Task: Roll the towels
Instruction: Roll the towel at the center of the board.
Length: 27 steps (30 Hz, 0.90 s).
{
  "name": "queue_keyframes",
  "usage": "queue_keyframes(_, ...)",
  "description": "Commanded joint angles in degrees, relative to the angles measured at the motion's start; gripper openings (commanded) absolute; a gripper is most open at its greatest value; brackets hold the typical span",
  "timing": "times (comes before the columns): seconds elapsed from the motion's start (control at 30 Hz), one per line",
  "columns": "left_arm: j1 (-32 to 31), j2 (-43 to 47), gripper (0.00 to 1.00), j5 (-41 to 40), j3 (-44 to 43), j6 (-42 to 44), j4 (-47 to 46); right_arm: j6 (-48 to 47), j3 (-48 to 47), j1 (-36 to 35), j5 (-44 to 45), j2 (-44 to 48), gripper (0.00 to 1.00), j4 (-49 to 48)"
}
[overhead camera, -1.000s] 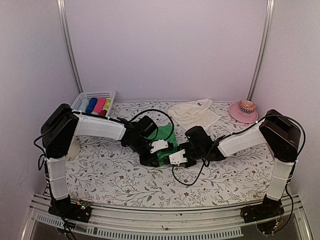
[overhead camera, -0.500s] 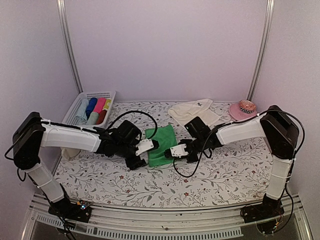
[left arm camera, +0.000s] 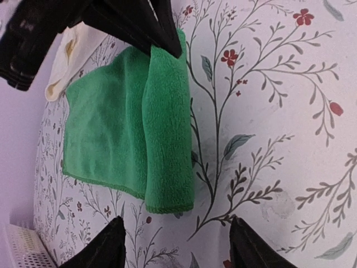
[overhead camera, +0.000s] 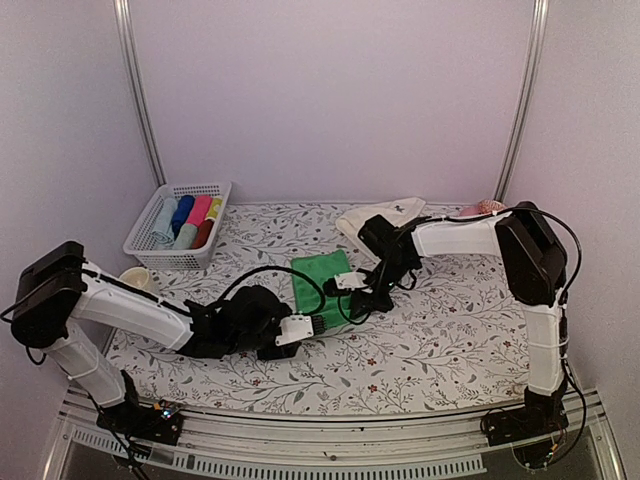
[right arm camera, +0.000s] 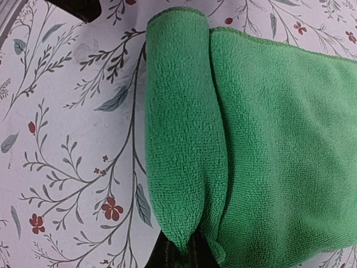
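Right fingers (right arm camera: 179, 258) are pinched shut on one end of the rolled edge of the green towel (right arm camera: 268, 139). My left fingers (left arm camera: 109, 245) stand spread just off the roll's other end, gripping nothing. I see the towel in the middle of the worktop (overhead camera: 450, 340), partly rolled, its flat part spreading to the far side. The cream towel (overhead camera: 385, 225) lies further back and right; a basket (overhead camera: 140, 240) sits far left, well apart. The roll's long axis runs near-left to far-right.
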State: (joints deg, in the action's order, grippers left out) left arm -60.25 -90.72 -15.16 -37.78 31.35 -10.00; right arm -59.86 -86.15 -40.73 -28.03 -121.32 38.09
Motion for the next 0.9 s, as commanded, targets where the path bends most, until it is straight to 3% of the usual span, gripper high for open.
queue_keyframes(0.0, -2.8, -2.0, 0.62, -6.6, 1.7, 4.8, -11.4, 2.4, -5.7, 1.1, -5.8, -5.3, 0.03, 15.3)
queue_keyframes(0.3, -5.7, -11.1, 0.55, -10.6, -0.6, 7.9, -17.6, 3.8, -15.2, 2.5, -10.1, -12.5, 0.03, 26.2)
queue_keyframes(0.6, -5.7, -14.0, 0.48, -13.4, -1.0, 8.6, -21.7, 3.2, -15.3, 2.7, -10.4, -12.6, 0.03, 26.6)
queue_keyframes(0.87, -5.9, -15.1, 0.33, -11.3, -1.3, 7.6, -21.4, 3.5, -15.8, 3.1, -10.3, -12.7, 0.03, 26.6)
